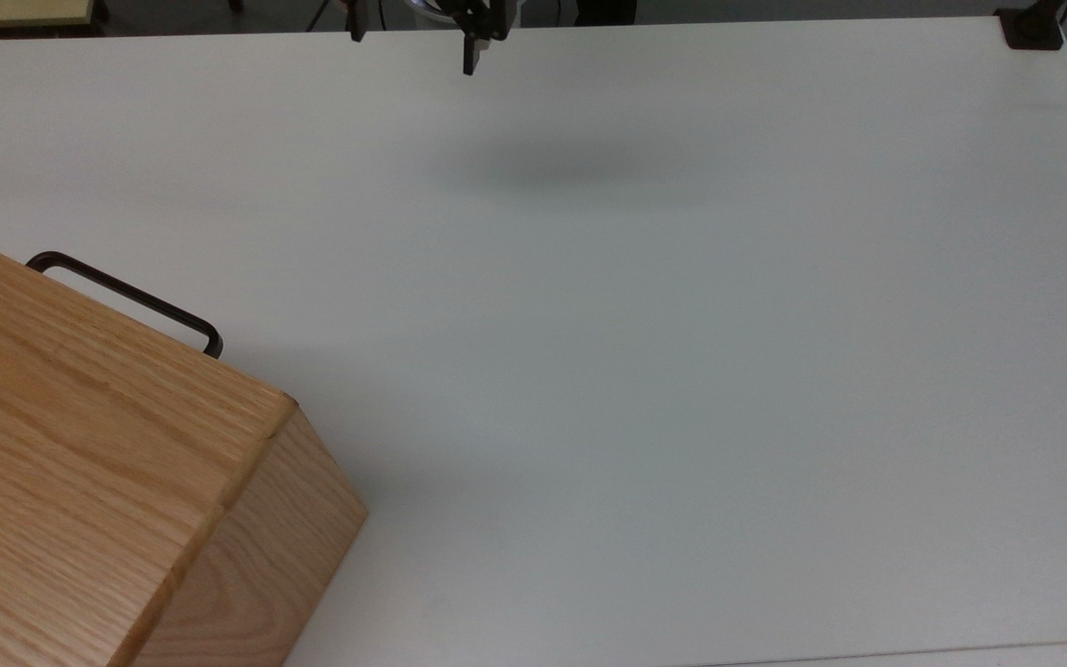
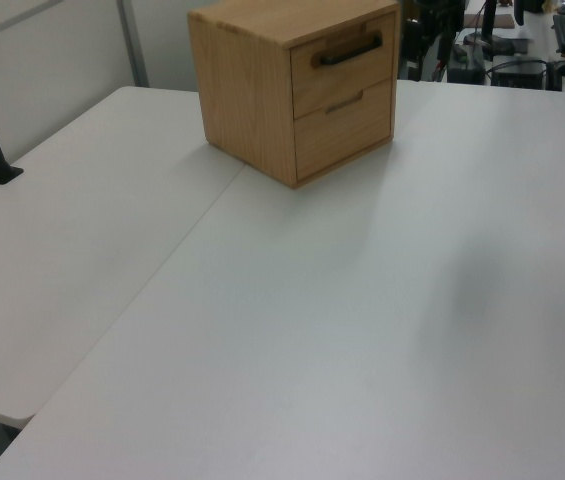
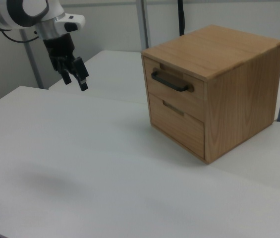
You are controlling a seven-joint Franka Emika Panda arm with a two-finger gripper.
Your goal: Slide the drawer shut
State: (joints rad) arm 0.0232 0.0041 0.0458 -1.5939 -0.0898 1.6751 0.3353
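Drawer [image 3: 175, 91] is sitting flush in the cabinet [image 3: 229, 74], top slot, looking shut. Gripper [image 3: 75, 74] is hovering well away from the cabinet, fingers [image 3: 83, 82] spread, gripping nothing. Judging it stiff and rail-guided: flat panel is taking pushes, handle [image 3: 170, 83] pulls.

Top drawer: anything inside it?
Cannot tell. The top drawer sits pushed into the cabinet, its front panel with the handle covering the interior. Nothing rests on the cabinet's top.
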